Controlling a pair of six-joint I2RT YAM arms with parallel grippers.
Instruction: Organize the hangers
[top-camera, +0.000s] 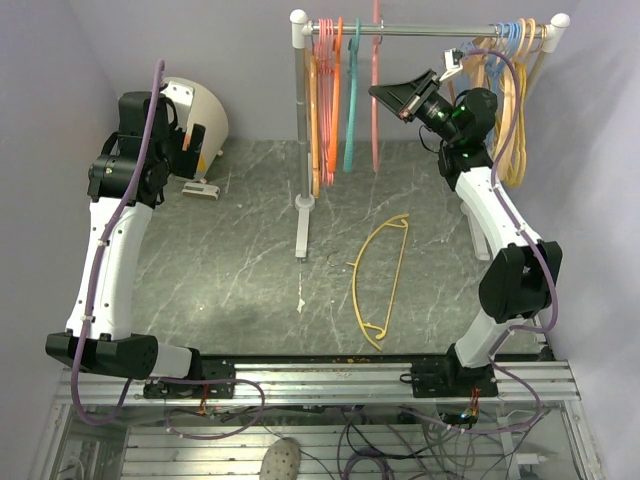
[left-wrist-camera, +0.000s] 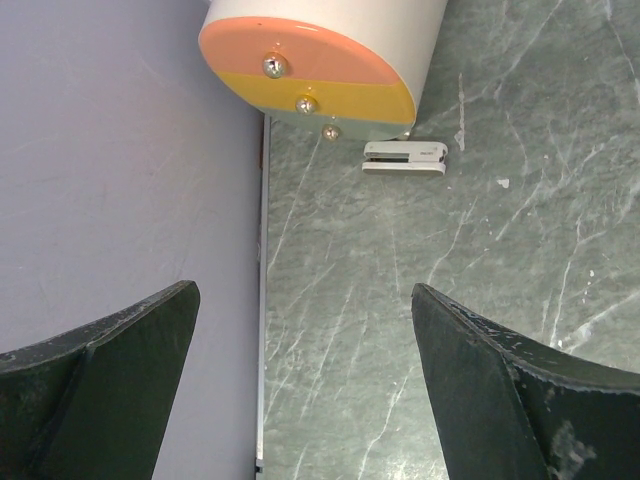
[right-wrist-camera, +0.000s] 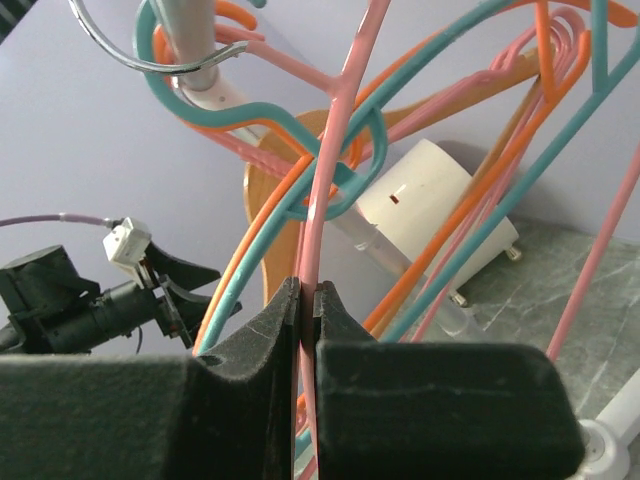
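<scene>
- Two fingers of our right gripper are clamping the pink hanger; we are likely steadying it to seat on the rail.
- Just beyond, orange and teal hangers are crowding together.
- Well below, a yellow hanger is lying unhung.
- Our left gripper is hovering open, empty.

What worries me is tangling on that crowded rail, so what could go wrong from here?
1. The right jaws pinch only the thin wire of the pink hanger, so it may twist or slip out.
2. That wire crosses the teal hanger and the orange hanger. Moving it could snag them and drag them off the rail.
</scene>
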